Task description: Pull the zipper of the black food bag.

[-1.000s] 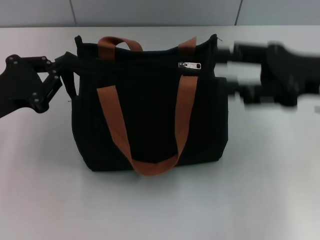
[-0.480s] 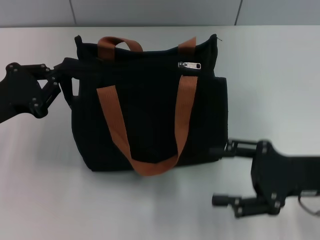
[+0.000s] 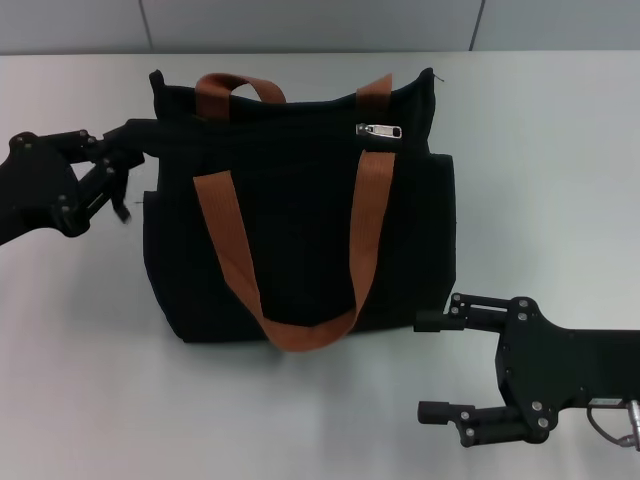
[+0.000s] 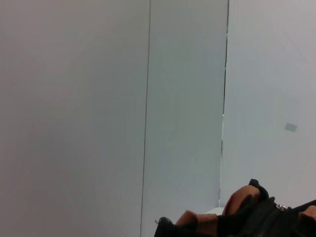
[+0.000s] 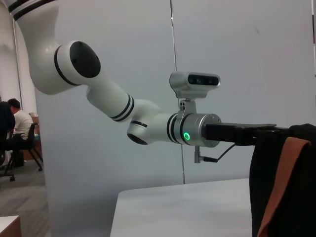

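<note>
Grey wall panels back a white table point(image 3: 560, 140). Left gripper point(image 3: 125, 160) pinches the black food bag point(image 3: 300, 230) at its upper left corner; right gripper point(image 3: 432, 365) hangs open, empty, near the bag's lower right. Silver zipper point(image 3: 380, 130) lies horizontal along the top edge, rightward. No writing legible.

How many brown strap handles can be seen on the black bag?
2. One handle hangs down over the front face of the black food bag in a long loop. The other handle arches above the bag's top edge at the back. Nothing suggests a hidden third.
</note>
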Controlling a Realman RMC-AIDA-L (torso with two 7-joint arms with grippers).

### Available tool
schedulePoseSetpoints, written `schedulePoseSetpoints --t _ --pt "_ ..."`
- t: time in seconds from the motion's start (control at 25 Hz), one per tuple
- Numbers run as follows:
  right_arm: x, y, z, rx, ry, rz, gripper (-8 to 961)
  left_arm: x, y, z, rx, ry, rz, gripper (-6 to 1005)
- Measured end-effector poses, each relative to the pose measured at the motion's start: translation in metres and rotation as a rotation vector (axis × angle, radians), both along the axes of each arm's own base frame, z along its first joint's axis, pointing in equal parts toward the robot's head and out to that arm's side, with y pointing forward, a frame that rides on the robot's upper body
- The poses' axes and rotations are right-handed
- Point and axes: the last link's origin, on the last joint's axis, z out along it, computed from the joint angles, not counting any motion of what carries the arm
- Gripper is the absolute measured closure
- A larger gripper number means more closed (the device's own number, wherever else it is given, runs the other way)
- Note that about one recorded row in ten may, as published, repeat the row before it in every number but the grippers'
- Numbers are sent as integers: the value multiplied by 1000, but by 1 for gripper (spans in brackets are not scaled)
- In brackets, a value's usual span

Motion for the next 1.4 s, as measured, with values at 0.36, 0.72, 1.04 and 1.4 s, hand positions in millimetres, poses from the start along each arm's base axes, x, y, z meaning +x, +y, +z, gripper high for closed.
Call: schedulePoseSetpoints --t 0.36,0.72,1.04,1.4 --pt "1 3 -2 13 -15 -14 170 -3 1 14 -10 5 16 663" --pt "3 6 -5 23 -27 -37 170 3 -5 64 -121 7 -9 449" --pt "5 9 -8 32 -38 -60 171 24 -14 48 -254 -21 -137 208" --pt "3 12 -9 28 -39 -64 171 53 -30 0 -253 -69 -367 180"
